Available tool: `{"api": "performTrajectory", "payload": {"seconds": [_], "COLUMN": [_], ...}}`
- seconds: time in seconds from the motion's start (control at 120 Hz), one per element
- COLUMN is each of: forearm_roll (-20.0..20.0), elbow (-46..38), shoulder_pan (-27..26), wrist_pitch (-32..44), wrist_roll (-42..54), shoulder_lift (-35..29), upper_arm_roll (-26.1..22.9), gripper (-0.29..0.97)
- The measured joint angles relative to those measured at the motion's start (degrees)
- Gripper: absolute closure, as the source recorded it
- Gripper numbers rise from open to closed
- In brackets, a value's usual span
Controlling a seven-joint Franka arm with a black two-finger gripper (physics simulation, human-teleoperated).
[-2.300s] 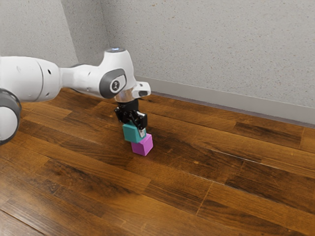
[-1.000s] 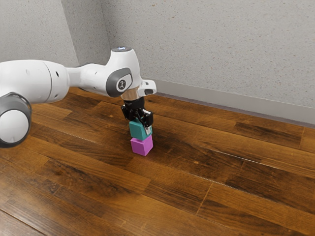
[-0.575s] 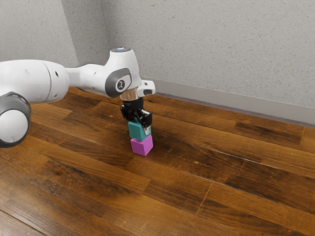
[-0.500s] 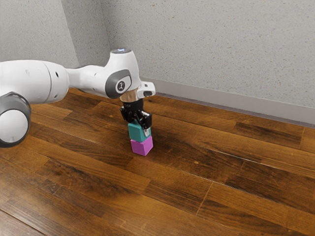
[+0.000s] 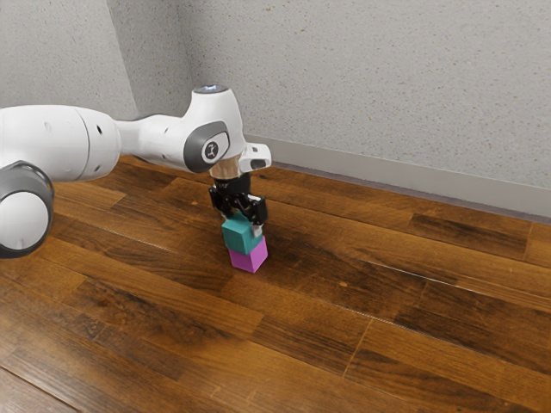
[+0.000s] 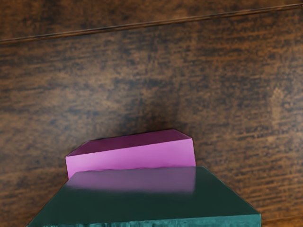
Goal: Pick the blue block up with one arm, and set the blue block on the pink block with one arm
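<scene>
The blue block (image 5: 242,235) sits on the pink block (image 5: 250,255), overhanging toward the exterior view's left. The gripper (image 5: 241,221) is at its top, gripping or released, can't tell. The block looks light, rigid and smooth, so it is best taken by opposite flat sides.

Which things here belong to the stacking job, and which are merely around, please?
Job: blue block, pink block, pincer.
Merely around: wood surface, wall.
</scene>
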Motion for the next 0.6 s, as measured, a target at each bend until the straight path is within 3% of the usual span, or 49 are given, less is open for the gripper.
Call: {"api": "performTrajectory", "payload": {"seconds": [0.25,0.6], "forearm_roll": [-0.2,0.5], "elbow": [0.1,0.6], "shoulder_pan": [0.0,0.0], "wrist_pitch": [-0.3,-2.9], "wrist_roll": [0.4,0.5], "shoulder_lift": [-1.0,-9.5], "upper_arm_roll": [0.3,0.4], "gripper": [0.03,0.01]}}
